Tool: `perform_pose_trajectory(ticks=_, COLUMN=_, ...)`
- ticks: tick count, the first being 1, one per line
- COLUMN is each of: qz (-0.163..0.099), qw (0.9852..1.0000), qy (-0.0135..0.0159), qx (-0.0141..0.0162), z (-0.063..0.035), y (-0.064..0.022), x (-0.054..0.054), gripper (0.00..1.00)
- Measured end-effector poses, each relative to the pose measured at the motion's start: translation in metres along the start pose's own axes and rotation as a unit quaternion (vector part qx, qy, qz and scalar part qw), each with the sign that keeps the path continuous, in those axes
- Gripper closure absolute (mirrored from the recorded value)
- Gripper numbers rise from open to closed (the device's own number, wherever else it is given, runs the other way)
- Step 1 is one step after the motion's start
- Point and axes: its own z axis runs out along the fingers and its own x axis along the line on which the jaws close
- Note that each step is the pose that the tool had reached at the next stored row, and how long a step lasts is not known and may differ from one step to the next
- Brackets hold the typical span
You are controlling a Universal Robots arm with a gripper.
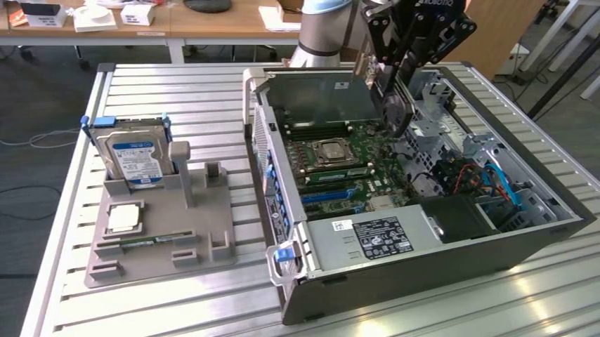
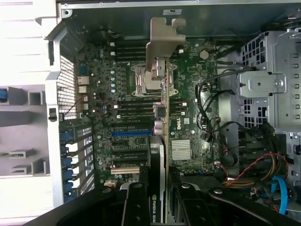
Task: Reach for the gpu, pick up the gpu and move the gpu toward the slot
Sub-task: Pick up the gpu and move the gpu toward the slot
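One gpu [image 2: 162,155] is hanging edge-on in my jaws, clamped partway closed on it, above the case [image 1: 525,239]; I am judging squareness to the slot matters most.

The gripper [image 2: 161,197] stood over the open computer case [image 2: 141,19], its black fingers [image 2: 136,202] closed on either side of the gpu [image 2: 162,117], which was seen edge-on with its silver end bracket [image 2: 162,44] at the far end. Below the card lay the green motherboard [image 2: 188,117], with the CPU socket [image 2: 141,82] partly hidden behind the bracket, rows of memory slots beside it, and a blue expansion slot [image 2: 131,133] nearer the gripper. A small silver heatsink [image 2: 181,149] sat just beside the card's edge; a grey drive cage [image 2: 268,89] and bundled cables [image 2: 254,172] filled the side beyond it.
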Motion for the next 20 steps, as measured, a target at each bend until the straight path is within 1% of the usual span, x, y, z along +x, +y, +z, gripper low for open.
perform_pose_trajectory(ticks=5, qz=-0.001, qw=1.0000, qy=0.0000, qx=0.0000, z=0.0000, y=0.0002, x=-0.0003, gripper=0.73)
perform_pose_trajectory(ticks=12, qz=-0.014, qw=0.9999, qy=0.0008, qx=-0.0002, z=0.0001, y=0.0003, x=-0.0025, gripper=0.73)
perform_pose_trajectory(ticks=20, qz=-0.015, qw=0.9999, qy=0.0008, qx=-0.0002, z=0.0001, y=0.0004, x=-0.0025, gripper=0.73)
